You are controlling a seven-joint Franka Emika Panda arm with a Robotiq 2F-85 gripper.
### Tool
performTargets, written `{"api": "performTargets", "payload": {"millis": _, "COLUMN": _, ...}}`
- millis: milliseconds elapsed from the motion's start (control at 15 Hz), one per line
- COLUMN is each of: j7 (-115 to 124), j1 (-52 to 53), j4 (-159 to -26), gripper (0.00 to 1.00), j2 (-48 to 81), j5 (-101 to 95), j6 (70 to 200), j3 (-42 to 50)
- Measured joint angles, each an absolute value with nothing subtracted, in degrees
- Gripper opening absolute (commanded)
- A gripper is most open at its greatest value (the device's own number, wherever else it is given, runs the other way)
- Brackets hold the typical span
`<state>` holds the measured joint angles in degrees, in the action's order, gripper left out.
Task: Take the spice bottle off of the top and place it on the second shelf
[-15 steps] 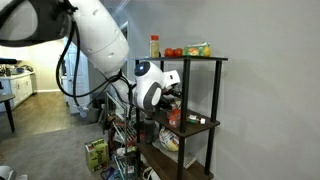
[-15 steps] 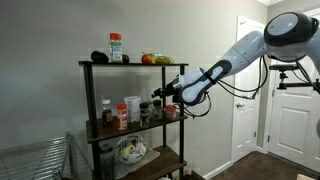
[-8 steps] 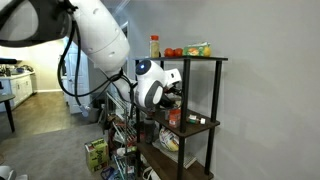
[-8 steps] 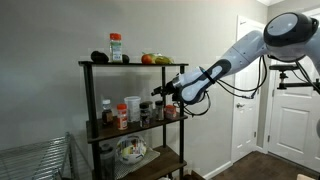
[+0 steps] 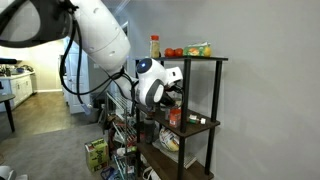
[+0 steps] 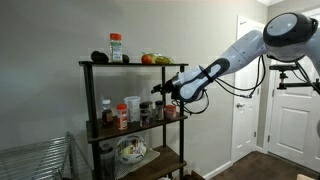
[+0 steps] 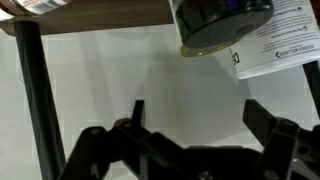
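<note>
The spice bottle (image 7: 218, 24) is a dark jar with a dark cap. It stands on the second shelf (image 7: 90, 12) at the top of the wrist view, which looks upside down. It also shows among the jars on the second shelf (image 6: 146, 113). My gripper (image 7: 198, 115) is open and empty, its two black fingers spread, a little way from the jar. In both exterior views the gripper (image 6: 158, 92) (image 5: 172, 90) reaches into the rack between the top (image 6: 130, 64) and the second shelf (image 5: 200, 125).
A yellowish bottle with a red cap (image 6: 116, 46) (image 5: 154, 46), tomatoes (image 5: 172, 52) and a black object (image 6: 98, 56) sit on the top. Several jars (image 6: 122, 115) crowd the second shelf. A bowl (image 6: 130, 150) lies on the tier below. A chrome wire rack (image 6: 40, 160) stands nearby.
The gripper has edged slightly upward and away from the jars on the second shelf; nothing else has moved.
</note>
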<state>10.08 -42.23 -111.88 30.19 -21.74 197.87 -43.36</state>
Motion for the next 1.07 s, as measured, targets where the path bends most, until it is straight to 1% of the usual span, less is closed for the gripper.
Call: {"api": "performTargets", "payload": {"millis": 1067, "j7": 10.08, "j1": -40.11, "j4": -110.19, "gripper": 1.0, "j2": 30.19, "j5": -18.39, "j6": 197.89, "j3": -42.05}}
